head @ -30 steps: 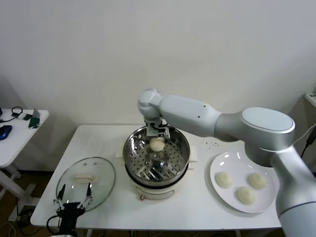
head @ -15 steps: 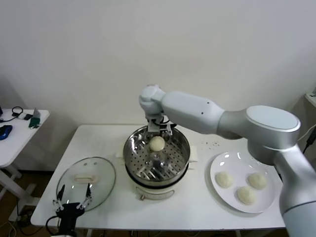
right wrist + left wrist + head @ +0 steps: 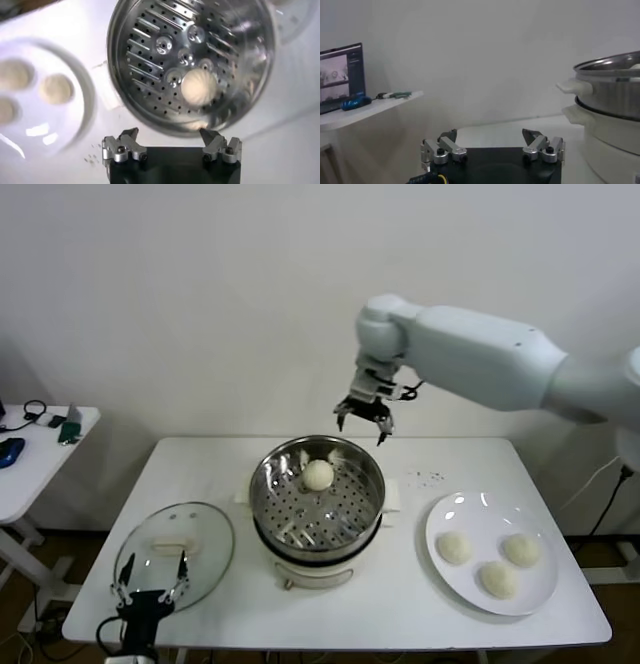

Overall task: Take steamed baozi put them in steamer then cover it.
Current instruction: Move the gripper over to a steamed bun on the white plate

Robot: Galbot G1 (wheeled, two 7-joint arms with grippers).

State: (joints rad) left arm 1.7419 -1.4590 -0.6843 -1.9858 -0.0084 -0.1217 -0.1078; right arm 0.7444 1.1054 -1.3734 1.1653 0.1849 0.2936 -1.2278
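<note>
On the white table sits the steamer with one baozi on its perforated floor, toward the back. Three more baozi wait on the plate to its right, and the cover lies flat to the left. Nothing's blocking the pot. Right gripper hangs spread open and empty above the back rim; a second ago it was down inside by the bun. Left gripper is parked low over the cover, open too.
</note>
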